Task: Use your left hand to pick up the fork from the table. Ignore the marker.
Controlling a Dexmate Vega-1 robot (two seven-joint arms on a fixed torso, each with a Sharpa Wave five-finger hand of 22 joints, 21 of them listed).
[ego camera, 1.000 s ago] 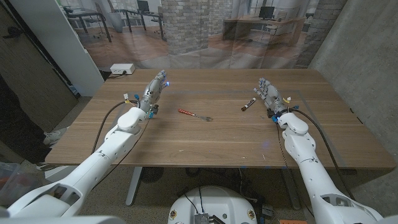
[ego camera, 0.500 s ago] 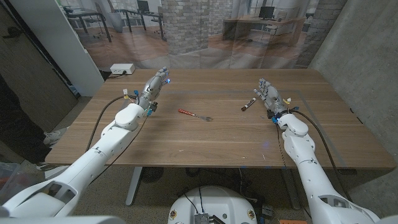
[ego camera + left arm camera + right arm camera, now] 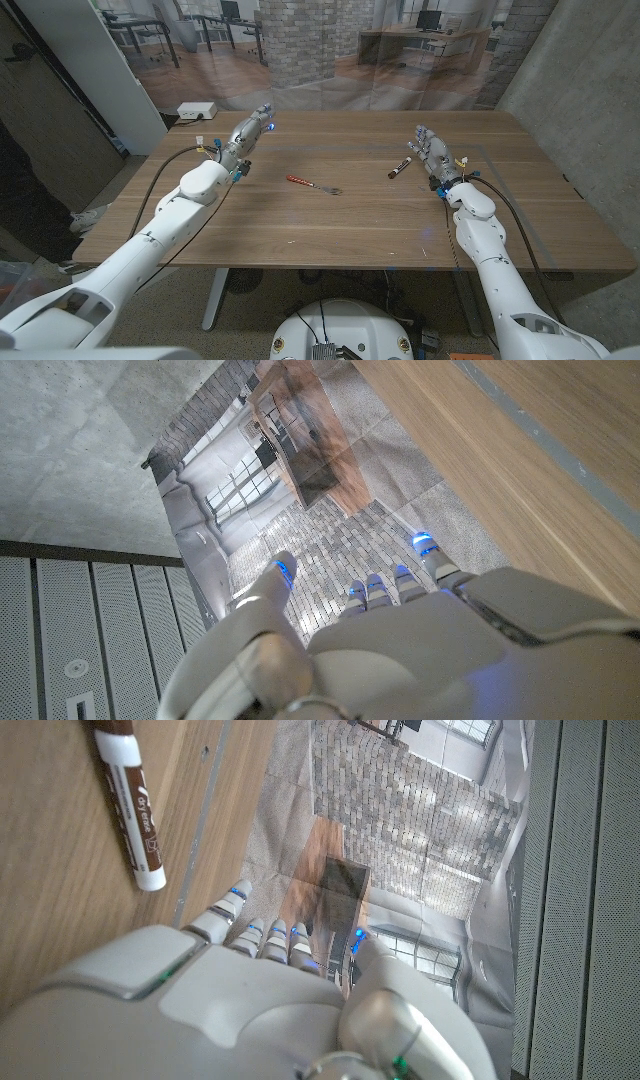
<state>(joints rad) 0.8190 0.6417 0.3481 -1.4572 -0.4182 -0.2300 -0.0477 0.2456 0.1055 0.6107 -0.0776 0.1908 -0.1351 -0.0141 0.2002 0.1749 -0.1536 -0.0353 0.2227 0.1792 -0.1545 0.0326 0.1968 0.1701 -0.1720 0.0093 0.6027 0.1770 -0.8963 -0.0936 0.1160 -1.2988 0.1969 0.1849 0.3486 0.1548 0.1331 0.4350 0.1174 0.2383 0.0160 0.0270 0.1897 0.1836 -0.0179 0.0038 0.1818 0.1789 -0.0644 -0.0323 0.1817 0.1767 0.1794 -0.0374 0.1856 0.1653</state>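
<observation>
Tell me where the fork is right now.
In the head view the fork lies on the table near its middle, red handle toward the left hand, which is apart from it; the marker lies to its right.

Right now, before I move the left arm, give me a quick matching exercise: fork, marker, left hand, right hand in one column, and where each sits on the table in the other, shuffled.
Things:
1. fork
2. marker
3. left hand
4. right hand

Places:
A. just beside the marker, on the table's right side
B. far left part of the table, holding nothing, apart from the fork
C. near the table's middle, red handle toward the left hand
D. right of the fork, close to the right hand

Pairs: 1-C, 2-D, 3-B, 4-A
</observation>
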